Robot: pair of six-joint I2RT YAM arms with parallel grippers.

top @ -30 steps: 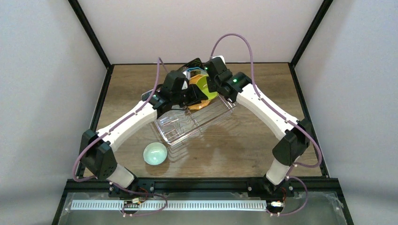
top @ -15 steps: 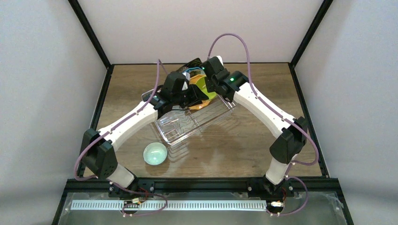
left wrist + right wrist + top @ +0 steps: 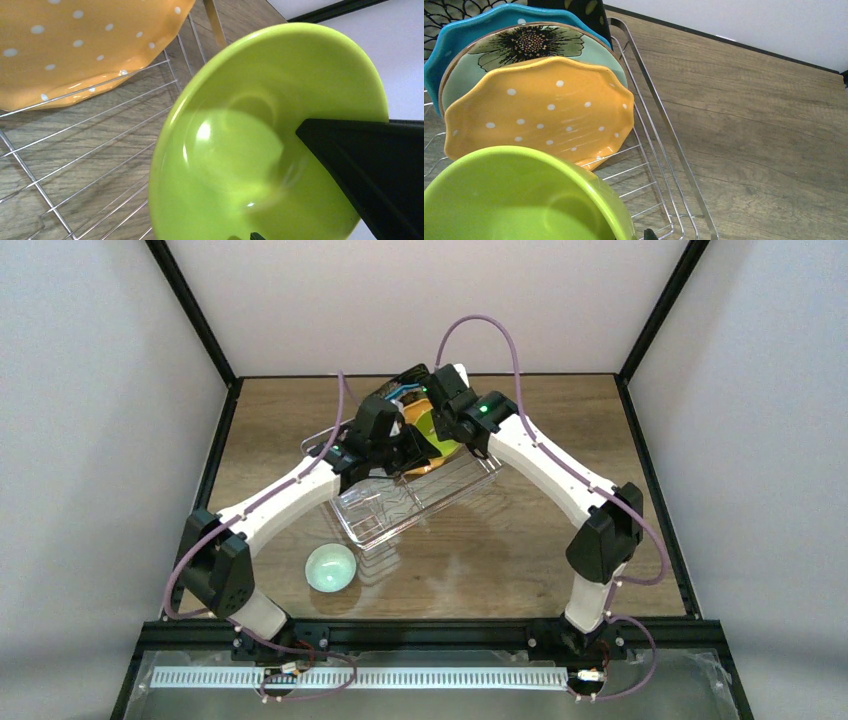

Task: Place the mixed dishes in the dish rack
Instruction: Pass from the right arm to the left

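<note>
- One pale round piece [image 3: 330,568], too small to name, lies on the worktop [image 3: 520,560] by the left arm's base, well apart from both pincers.
- Beyond it the dish rack [image 3: 385,515] runs slantwise away to the right, its near half showing only wires.
- Over the rack's far half hangs the small yellow-green bowl [image 3: 235,160]. It is tipped up on edge, with its mouth toward the left wrist camera and its back toward the plates.
- From the right a black finger crosses the bowl's rim. I judge it to belong to the right pincer [image 3: 436,420], closed on that rim and carrying the bowl.
- The left pincer [image 3: 403,445] sits just beside the bowl on its mouth side; whether its jaws stand apart cannot be told.
- Just behind the bowl stands the orange plate [image 3: 544,110], then the mint flower plate [image 3: 524,45], the teal plate [image 3: 449,42] and the black plate [image 3: 574,10], all upright and parallel.
- The slot the bowl wants seems to lie down among the wires, just on the near side of the orange plate, so the rim should descend parallel to that plate.
</note>
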